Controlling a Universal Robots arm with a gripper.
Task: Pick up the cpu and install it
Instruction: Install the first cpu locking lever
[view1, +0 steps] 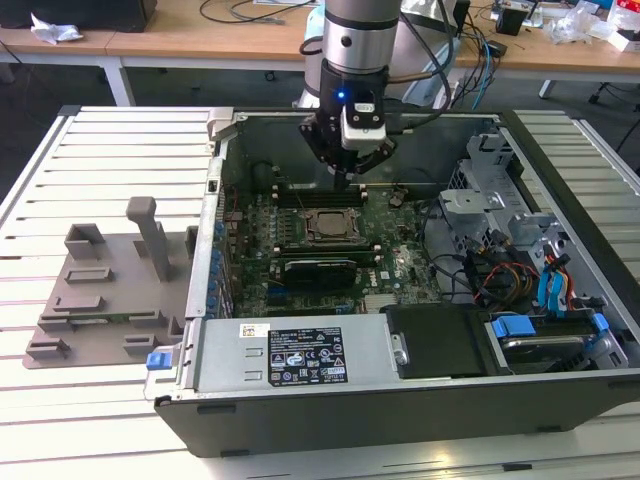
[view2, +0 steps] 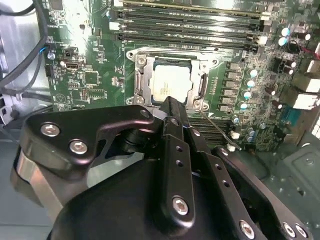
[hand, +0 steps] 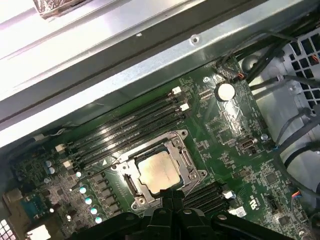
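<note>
Hovering over the motherboard (view2: 90, 80) with the gripper (view2: 170, 101) clenched shut on nothing; pointing down at the cpu (view2: 171, 82), lying flat inside the socket frame (view2: 141, 80) just beneath the fingertips.

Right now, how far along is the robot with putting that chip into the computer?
The cpu already lies inside its socket frame, so placing looks done. The gripper hovers above it, shut and holding nothing. As for what is left, I cannot tell whether the frame's wire lever is latched.
</note>
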